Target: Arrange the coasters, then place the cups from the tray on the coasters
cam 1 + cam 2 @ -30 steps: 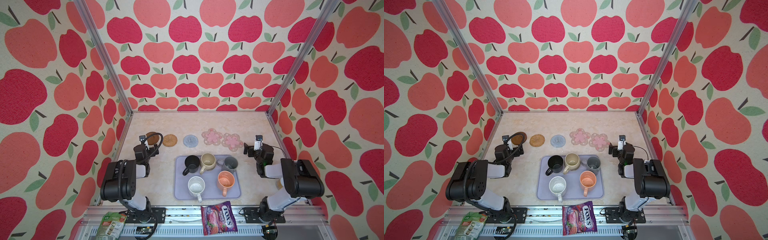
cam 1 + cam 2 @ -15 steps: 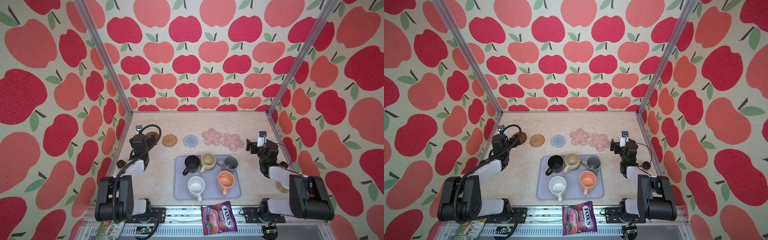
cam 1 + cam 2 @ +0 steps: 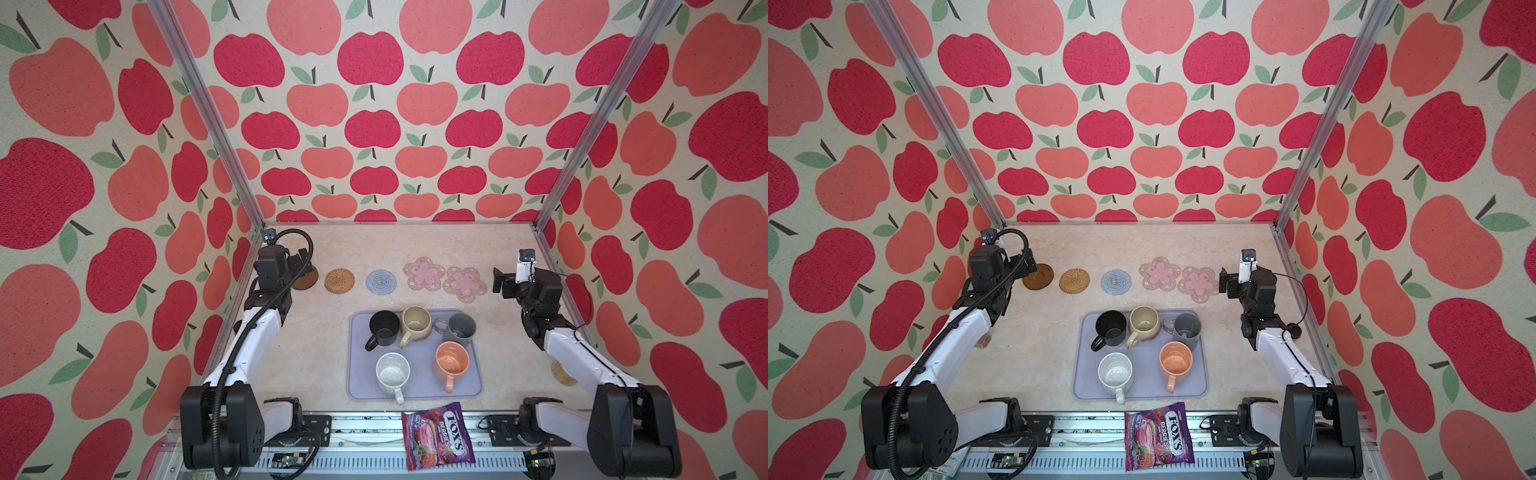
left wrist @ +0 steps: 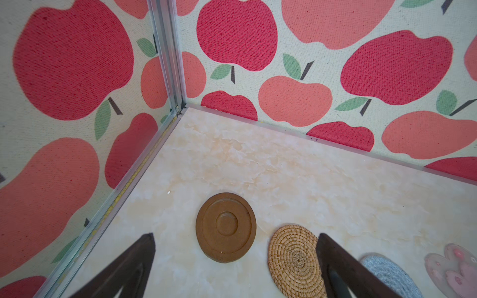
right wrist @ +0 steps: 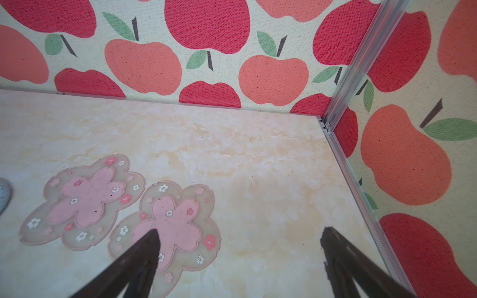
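5 coasters lie in a row at the back of the counter (image 3: 332,353), behind the tray (image 3: 361,386). From the left arm's side: brown disc (image 4: 225,227), rattan one (image 4: 294,260), grey-blue knit one (image 3: 381,282), then 2 pink flower ones (image 5: 85,198) & (image 5: 167,222). I think they sit in a line so each cup gets its own spot, w/ room to set it down. The 2 flower ones touch at the petals, so that pair may need a nudge apart.

All 5 cups are in the tray, none on a coaster yet: black cup (image 3: 384,328), beige cup (image 3: 415,324) & grey cup (image 3: 460,328) packed close in the back row, white speckled cup (image 3: 392,372) & orange cup (image 3: 452,359) in front. Handles stick out diff. ways, so each grab will prob. need its own angle.

2 claws. The left claw (image 4: 235,235) hangs over the brown disc end, spread wide, nothing in it. The right claw (image 5: 240,230) hangs by the flower end, also spread wide & empty. Each arm minds its own end of the row, which makes sense b/c that end is nearest.

1 tray. 1 candy bag (image 3: 438,434) lies at the front edge, not part of the job.
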`<action>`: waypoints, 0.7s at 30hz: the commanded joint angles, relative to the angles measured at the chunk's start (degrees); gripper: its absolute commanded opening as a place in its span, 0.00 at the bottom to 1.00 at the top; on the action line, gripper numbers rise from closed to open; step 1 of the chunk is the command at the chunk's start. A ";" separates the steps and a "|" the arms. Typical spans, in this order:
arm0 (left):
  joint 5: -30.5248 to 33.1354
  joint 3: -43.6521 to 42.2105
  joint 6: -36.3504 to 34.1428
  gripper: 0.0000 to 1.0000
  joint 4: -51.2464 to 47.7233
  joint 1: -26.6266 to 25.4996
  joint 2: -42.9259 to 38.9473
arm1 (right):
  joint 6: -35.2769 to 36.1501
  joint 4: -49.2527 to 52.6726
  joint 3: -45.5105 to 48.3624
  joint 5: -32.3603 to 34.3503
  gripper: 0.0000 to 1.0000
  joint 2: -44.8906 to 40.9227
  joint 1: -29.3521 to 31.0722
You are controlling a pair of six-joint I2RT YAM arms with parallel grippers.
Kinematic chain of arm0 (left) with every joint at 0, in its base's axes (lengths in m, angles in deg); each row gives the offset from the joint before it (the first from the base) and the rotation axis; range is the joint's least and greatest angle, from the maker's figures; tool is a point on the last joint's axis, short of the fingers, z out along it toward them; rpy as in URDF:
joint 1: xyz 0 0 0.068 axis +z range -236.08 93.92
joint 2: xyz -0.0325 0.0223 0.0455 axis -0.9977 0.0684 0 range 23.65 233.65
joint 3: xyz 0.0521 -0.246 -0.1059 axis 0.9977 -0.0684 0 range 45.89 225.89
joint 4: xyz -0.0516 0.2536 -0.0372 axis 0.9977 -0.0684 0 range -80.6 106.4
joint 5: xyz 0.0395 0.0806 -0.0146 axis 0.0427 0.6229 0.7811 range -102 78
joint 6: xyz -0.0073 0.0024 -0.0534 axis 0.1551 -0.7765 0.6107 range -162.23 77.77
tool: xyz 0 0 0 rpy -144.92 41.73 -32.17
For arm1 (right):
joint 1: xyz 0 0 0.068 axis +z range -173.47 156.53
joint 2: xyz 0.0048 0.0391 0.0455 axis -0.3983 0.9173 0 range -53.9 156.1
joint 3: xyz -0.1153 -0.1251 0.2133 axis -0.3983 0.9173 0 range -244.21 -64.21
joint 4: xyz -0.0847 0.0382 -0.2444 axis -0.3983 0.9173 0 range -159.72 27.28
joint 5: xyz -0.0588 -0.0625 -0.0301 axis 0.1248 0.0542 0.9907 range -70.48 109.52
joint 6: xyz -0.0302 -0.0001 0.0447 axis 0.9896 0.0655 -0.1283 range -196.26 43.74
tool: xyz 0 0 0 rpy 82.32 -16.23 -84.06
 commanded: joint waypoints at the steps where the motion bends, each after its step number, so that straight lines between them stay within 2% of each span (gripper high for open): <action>1: -3.53 1.37 2.60 0.99 -4.28 -0.78 -0.38 | -0.26 4.65 -3.10 0.95 0.99 -1.55 1.27; 11: -6.14 5.11 1.38 0.99 -4.81 -3.46 3.72 | -2.21 10.50 -6.83 1.22 0.99 -3.37 2.98; 19: -9.36 9.07 2.02 0.82 -5.63 -7.16 7.63 | -6.82 13.57 -7.68 2.63 0.99 -3.07 3.81; 21: -10.04 10.43 4.66 0.68 -6.57 -7.93 9.27 | -8.62 14.33 -7.89 2.38 0.99 -2.91 3.82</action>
